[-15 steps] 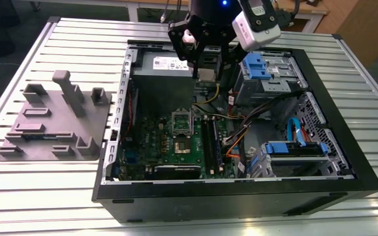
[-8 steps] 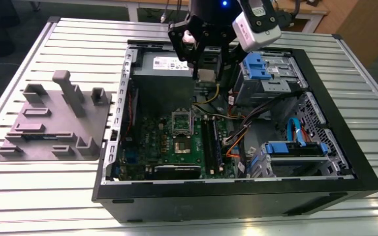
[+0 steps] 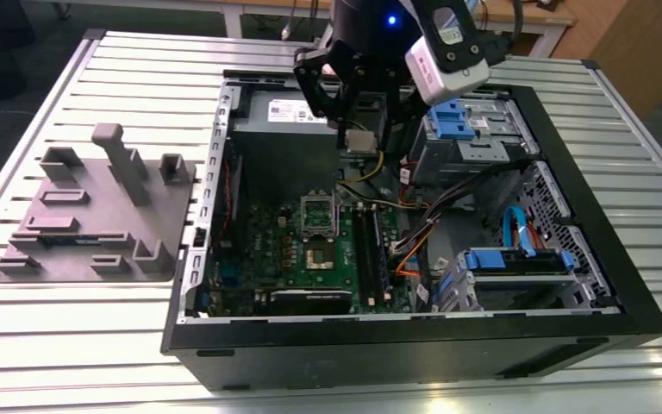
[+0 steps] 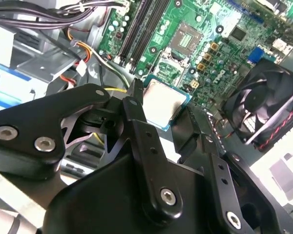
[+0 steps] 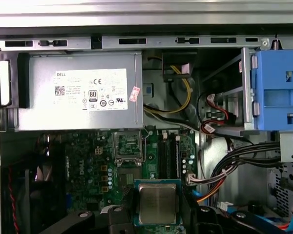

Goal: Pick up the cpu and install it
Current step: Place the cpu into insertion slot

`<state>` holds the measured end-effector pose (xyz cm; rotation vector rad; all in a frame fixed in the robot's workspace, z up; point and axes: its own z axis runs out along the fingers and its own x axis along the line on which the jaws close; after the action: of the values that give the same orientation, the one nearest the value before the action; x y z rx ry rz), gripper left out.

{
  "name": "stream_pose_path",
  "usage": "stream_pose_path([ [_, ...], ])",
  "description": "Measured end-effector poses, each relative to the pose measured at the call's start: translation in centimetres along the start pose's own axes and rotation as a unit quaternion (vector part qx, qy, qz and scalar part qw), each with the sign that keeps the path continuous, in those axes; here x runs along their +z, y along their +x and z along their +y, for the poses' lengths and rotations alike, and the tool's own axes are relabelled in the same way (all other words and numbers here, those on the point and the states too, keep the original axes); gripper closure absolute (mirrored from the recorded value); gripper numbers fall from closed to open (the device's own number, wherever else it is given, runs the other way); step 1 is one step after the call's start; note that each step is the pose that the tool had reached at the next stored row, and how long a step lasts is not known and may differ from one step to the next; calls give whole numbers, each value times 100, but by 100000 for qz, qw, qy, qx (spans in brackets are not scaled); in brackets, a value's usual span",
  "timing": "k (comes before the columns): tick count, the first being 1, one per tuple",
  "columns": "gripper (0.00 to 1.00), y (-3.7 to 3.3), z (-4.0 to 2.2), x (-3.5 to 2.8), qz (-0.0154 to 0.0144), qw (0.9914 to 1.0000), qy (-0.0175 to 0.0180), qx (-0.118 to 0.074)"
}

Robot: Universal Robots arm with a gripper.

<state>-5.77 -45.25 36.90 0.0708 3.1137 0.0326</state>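
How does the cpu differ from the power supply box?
The cpu is small and flat; the power supply box is a far larger block. The cpu's top is bare metal; the power supply box carries a white label. The cpu is held in the claw; the power supply box sits mounted in the case. Both are gray metal.

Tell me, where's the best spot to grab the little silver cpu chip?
By two opposite thin edges, coming from above its shiny top. The cpu is flat and square, so only its rim gives fingers something to pinch. The gripper holds it that way, a finger on either side.
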Motion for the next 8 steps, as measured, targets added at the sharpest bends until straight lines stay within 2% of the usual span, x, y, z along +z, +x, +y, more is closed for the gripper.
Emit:
stream_pose_path([
  [5,53,25,-27,90,343,99993,-31,-1106],
  [8,53,42,-35,125,380,99989,-99,-1452],
])
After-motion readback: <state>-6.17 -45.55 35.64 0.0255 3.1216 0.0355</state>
